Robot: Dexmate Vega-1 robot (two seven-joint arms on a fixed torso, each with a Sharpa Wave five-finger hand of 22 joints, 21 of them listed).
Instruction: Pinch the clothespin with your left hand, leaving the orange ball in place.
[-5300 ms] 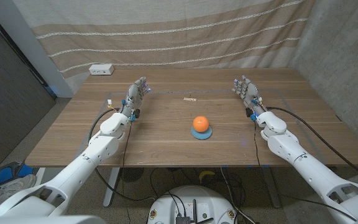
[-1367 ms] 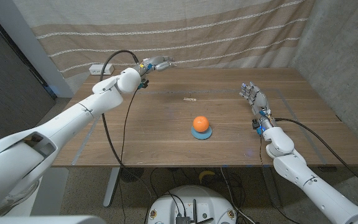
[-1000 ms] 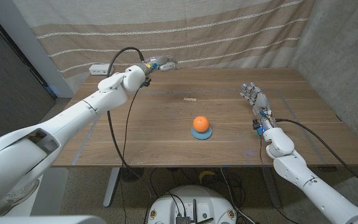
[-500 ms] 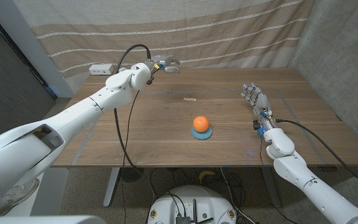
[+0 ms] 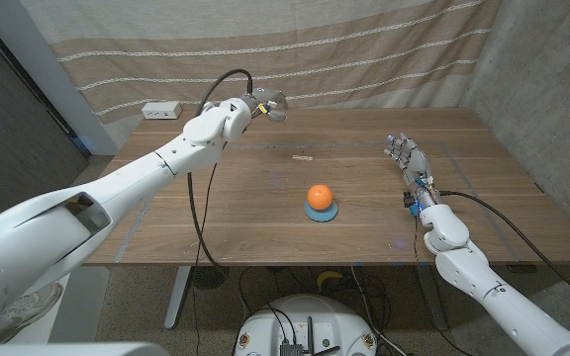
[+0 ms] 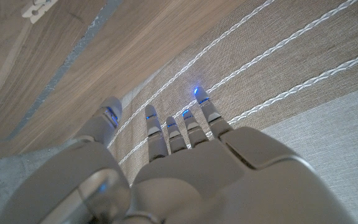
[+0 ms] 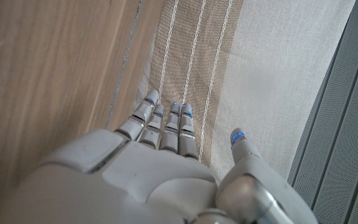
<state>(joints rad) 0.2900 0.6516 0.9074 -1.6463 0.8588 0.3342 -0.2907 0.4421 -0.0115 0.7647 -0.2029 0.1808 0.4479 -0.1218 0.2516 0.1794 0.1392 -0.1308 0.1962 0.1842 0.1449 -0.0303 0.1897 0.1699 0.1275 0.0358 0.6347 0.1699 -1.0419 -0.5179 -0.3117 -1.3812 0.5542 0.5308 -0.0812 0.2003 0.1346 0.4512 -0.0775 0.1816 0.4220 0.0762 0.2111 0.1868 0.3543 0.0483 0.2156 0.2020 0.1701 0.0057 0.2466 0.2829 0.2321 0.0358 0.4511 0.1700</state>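
A small pale wooden clothespin (image 5: 303,155) lies on the table beyond the middle; it also shows in the left wrist view (image 6: 39,7). The orange ball (image 5: 319,196) sits on a blue ring (image 5: 322,213) nearer me, untouched. My left hand (image 5: 268,106) hangs in the air over the far part of the table, back and left of the clothespin and well apart from it. Its fingers (image 6: 166,134) are stretched out with nothing in them. My right hand (image 5: 405,154) stands at the table's right side, fingers (image 7: 166,127) straight and holding nothing.
A white box (image 5: 160,111) sits at the far left corner of the wooden table (image 5: 226,213). A striped curtain (image 5: 295,59) hangs right behind the far edge, close to my left hand. A grey wall closes off the right.
My left arm rose from the table's left side and swung right along the far edge, bringing the hand nearer the clothespin. The ball and clothespin stayed put; the right hand barely shifted.
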